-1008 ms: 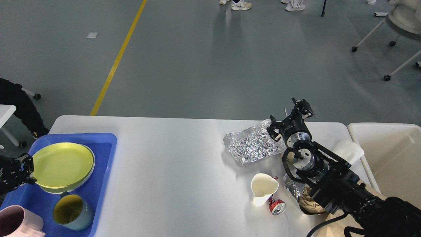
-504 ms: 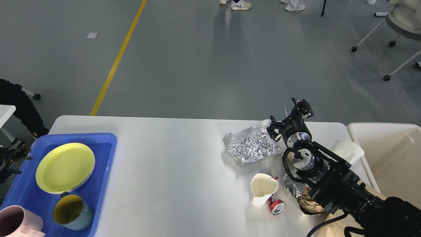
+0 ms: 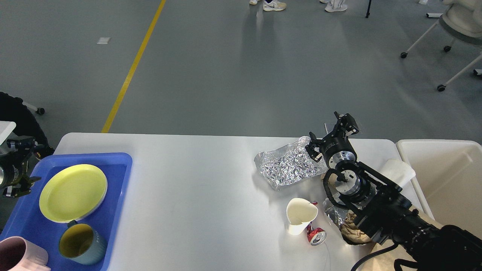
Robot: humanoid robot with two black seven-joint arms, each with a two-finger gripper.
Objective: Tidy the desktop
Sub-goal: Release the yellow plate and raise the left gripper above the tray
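The table (image 3: 196, 195) fills the lower part of my head view, a broad glossy white-grey slab with rounded corners; its middle is bare and reflective. At its left edge sits a blue plastic tray (image 3: 118, 165) holding a smooth yellow-green plate (image 3: 72, 192), a teal mug (image 3: 81, 244) with a yellow inside, and a matte pink mug (image 3: 19, 258) at the near left corner. Toward the far right edge lies a crumpled sheet of foil (image 3: 288, 167), shiny and wrinkled; nearer me stands a dented white paper cup (image 3: 300, 216) touching a crushed red can (image 3: 315, 236); crumpled brown paper (image 3: 352, 231) lies just beside them, partly behind my arm. A cream rectangular bin (image 3: 444, 177) stands just past the right edge.

My right gripper (image 3: 333, 137) hovers over the table's far right edge, its fingers (image 3: 348, 124) spread apart and grasping nothing, one tip just beside the foil's far corner. My left gripper (image 3: 17, 167) hangs off the table's left edge, beside the tray; it looks dark and tilted, and its fingers are plainly parted.
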